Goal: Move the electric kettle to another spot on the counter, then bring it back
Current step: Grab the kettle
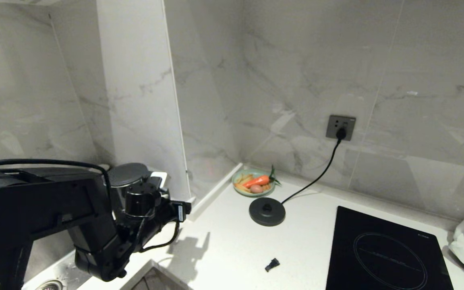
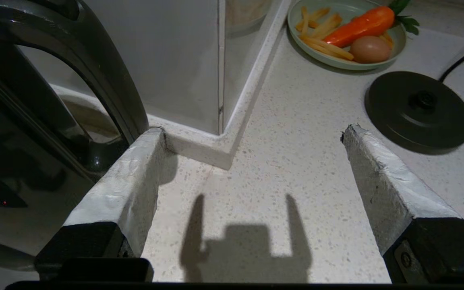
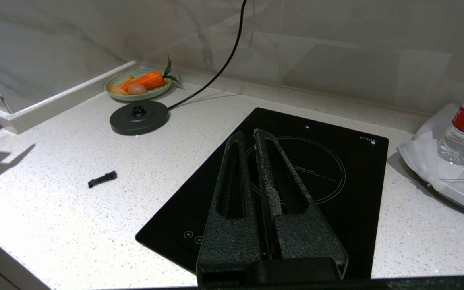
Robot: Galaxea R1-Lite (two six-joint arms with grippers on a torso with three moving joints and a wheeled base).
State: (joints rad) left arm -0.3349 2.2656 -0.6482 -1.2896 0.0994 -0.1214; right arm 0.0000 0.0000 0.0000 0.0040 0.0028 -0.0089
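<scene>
The electric kettle is parked at the far left of the tabletop, tucked by the wall pillar and well away from its round base disc, so I'd say the first half of the job is done and the trip back hasn't started. The left tool is spread wide with nothing in it, one taped finger right up against the kettle's loop handle. That's my main worry: any sideways drift on that side and the finger catches the handle and drags or tips a tall, glossy jug that's sitting close to the tabletop's inner corner. Re-grabbing the handle off-centre could also let it swing and miss the base's centre pin. The power cord runs from the wall socket to the base, so a low pass could snag it. The right tool is pressed together and hangs over the induction hob, out of the way. Count: one kettle, one base disc, one green plate with one carrot, one egg and a bunch of fries, one little black clip-like bit, one hob, one water bottle on a plastic bag, two tools.
</scene>
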